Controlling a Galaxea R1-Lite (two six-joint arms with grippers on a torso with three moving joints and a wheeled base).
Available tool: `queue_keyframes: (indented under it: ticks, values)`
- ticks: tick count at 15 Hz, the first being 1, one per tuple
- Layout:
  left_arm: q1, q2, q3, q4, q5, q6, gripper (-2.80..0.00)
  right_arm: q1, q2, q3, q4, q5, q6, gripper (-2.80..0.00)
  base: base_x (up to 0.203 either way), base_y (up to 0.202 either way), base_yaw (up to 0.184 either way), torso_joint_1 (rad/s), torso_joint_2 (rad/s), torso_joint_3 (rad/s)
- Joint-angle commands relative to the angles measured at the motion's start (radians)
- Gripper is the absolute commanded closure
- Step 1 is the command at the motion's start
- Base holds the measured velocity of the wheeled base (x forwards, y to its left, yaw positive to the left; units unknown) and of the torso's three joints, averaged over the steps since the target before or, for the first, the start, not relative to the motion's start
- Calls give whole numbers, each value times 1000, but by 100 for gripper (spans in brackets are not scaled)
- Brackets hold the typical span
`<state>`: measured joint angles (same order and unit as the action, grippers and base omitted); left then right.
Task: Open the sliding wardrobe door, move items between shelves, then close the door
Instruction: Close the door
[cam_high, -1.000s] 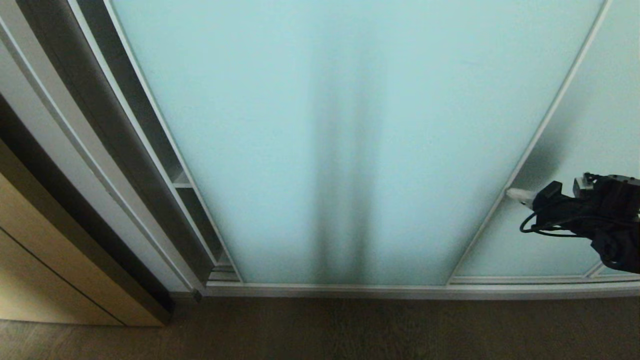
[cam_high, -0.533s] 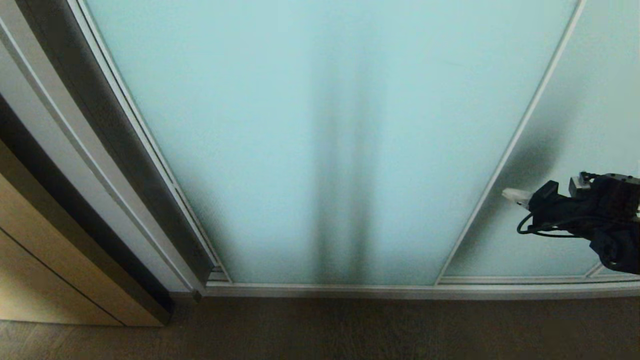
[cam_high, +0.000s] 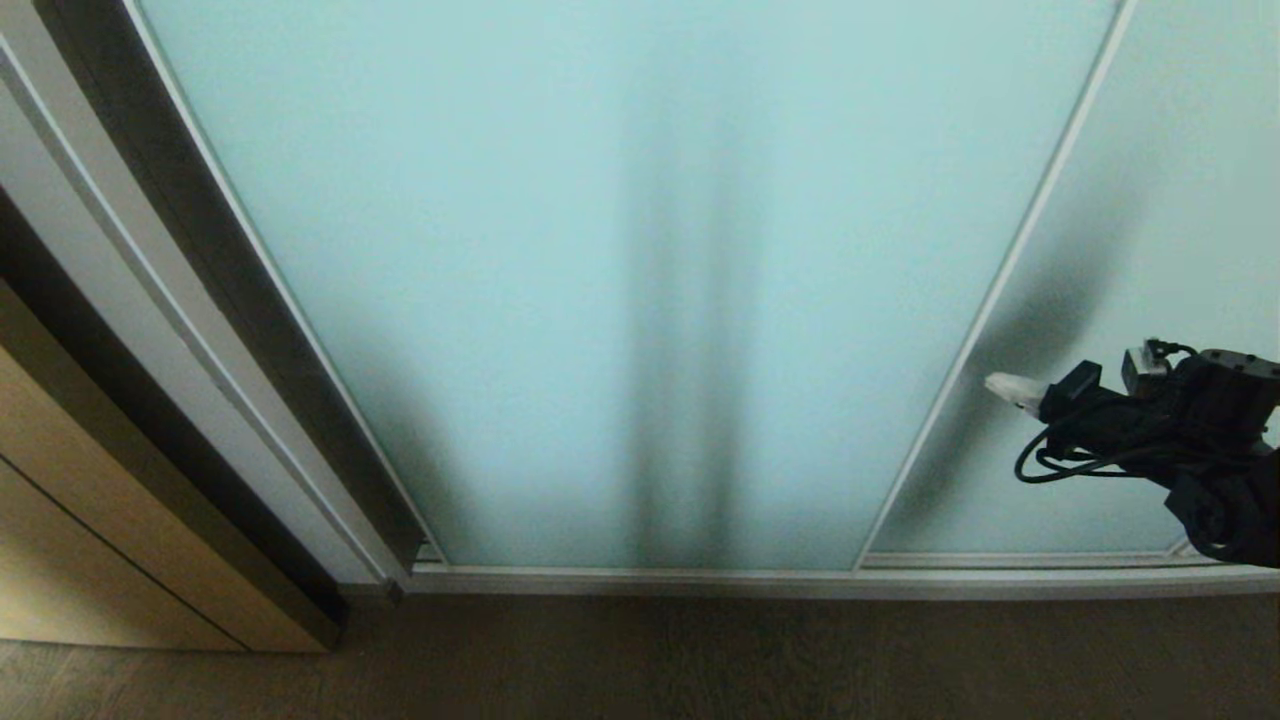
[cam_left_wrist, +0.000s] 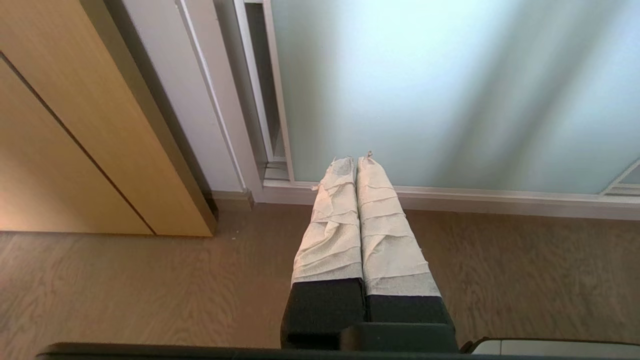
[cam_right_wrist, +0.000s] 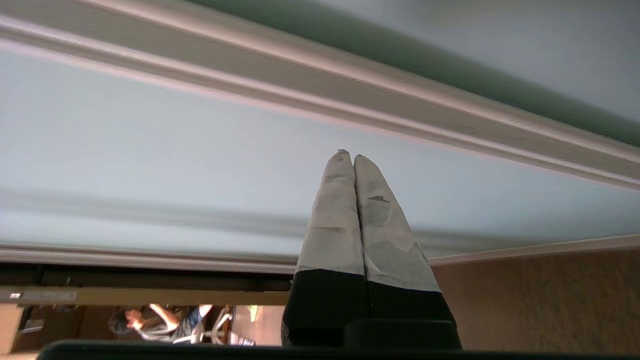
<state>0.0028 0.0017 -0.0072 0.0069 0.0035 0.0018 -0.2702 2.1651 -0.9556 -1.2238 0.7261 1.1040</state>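
Fingertip pressure suits this closing step: the right gripper (cam_high: 1003, 386), jaws pressed together and empty, sits just beside the sliding wardrobe door (cam_high: 620, 250)'s right frame, low on the right. Push leftward steadily until the far-left edge seats; the left gripper (cam_left_wrist: 356, 161) hangs idle nearer the floor, jaws together.

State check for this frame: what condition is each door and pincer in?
sliding wardrobe door: almost shut, a thin slit at its left edge in the left wrist view.
right pincer: shut, empty, by the door's right frame strip.
left pincer: shut, empty, low near the door's bottom edge.
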Motion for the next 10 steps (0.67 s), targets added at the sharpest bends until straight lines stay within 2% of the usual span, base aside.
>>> queue_keyframes:
  ticks: [1,10]
  values:
    - [0,1,0,1,1,0,0,-1,-18,9,-8,4,8,0,0,0,0,0,0,0]
    - [0,1,0,-1,0,0,0,-21,-79,21,-8,5,14,0,0,0,0,0,0,0]
